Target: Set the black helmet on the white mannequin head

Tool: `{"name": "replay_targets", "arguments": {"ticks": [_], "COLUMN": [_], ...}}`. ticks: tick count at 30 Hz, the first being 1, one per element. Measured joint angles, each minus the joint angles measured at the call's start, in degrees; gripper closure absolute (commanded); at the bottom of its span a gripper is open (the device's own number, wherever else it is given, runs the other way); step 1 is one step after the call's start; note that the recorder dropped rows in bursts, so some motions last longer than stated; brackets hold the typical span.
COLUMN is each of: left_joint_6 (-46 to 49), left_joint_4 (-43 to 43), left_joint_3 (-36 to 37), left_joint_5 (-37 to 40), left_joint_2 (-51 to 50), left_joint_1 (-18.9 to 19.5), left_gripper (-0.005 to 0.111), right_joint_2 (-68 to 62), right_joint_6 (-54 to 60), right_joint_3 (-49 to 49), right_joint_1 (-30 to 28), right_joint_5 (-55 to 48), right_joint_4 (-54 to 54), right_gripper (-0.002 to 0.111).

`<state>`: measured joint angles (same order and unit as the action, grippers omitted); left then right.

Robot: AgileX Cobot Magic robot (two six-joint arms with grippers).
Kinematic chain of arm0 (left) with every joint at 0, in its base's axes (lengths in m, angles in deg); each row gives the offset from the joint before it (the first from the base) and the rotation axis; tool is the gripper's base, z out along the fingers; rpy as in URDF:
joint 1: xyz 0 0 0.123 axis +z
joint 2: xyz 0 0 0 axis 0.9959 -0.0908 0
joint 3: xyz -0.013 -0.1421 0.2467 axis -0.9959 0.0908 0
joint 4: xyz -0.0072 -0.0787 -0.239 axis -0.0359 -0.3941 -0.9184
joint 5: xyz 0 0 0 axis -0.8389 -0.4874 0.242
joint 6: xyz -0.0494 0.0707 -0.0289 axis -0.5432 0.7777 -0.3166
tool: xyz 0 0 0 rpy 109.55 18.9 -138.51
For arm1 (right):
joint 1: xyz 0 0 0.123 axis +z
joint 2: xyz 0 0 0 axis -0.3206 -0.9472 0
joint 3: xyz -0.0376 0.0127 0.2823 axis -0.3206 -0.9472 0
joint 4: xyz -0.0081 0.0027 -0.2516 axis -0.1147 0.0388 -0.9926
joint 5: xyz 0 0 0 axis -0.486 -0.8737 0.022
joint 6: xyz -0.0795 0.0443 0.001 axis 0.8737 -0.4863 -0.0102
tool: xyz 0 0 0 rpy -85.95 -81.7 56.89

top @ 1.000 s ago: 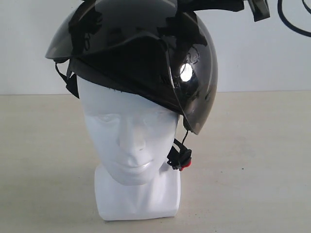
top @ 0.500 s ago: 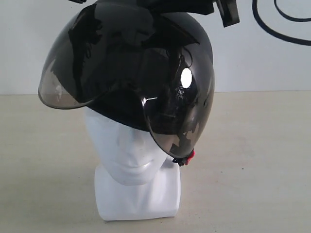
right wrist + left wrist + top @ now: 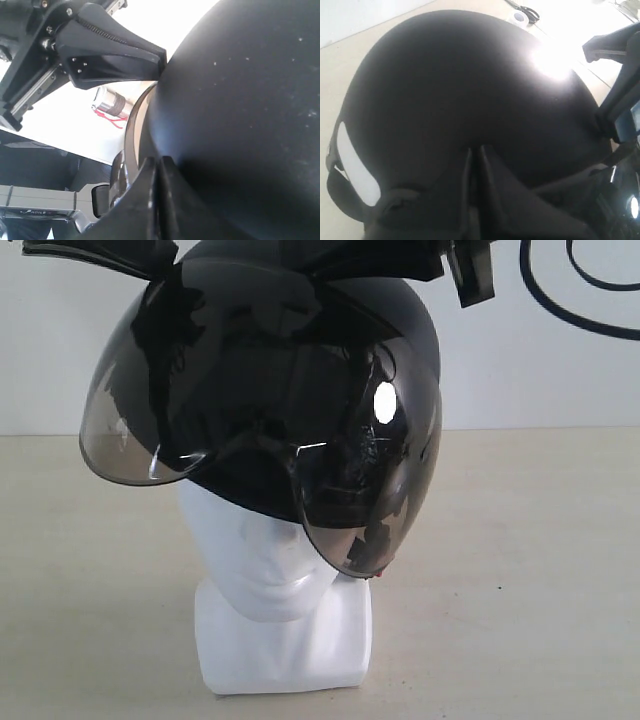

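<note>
The black helmet [image 3: 260, 370] sits on the white mannequin head [image 3: 270, 570]. Its smoky visor [image 3: 130, 430] hangs over the brow and eyes. Only the nose, mouth, neck and base show below it. A sliver of the red buckle [image 3: 378, 573] peeks out under the visor's lower edge. My left gripper [image 3: 160, 262] and right gripper [image 3: 325, 268] both rest on the helmet's crown. In the left wrist view the left gripper [image 3: 475, 150] is shut, tips against the shell [image 3: 460, 90]. In the right wrist view the right gripper [image 3: 157, 160] is shut too, against the shell [image 3: 240, 100].
The head stands on a beige table [image 3: 520, 570] before a white wall. Black cables [image 3: 580, 310] loop at the upper right. A tape roll [image 3: 521, 17] and scissors lie farther off on the table.
The helmet has come lower on the head, and the visor has swung down from raised to covering the upper face. The strap and buckle are now almost hidden behind it.
</note>
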<state>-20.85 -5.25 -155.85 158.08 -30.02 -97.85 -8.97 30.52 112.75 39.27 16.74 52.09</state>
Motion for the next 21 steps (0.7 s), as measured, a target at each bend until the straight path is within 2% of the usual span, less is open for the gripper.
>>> {"name": "replay_targets", "arguments": {"ticks": [14, 21], "left_joint_6": [-0.1, -0.6], "left_joint_4": [3.1, 4.9], "left_joint_3": [3.4, 3.8], "left_joint_5": [-1.7, 0.4], "left_joint_2": [2.6, 3.4], "left_joint_1": [0.0, 0.0], "left_gripper": [0.102, 0.102], "right_joint_2": [0.0, 0.0], "right_joint_6": [-1.6, -2.1], "right_joint_3": [0.0, 0.0], "right_joint_1": [0.4, 5.1], "right_joint_5": [-0.7, -0.5], "right_joint_4": [-1.1, -3.0], "right_gripper": [0.108, 0.108]}}
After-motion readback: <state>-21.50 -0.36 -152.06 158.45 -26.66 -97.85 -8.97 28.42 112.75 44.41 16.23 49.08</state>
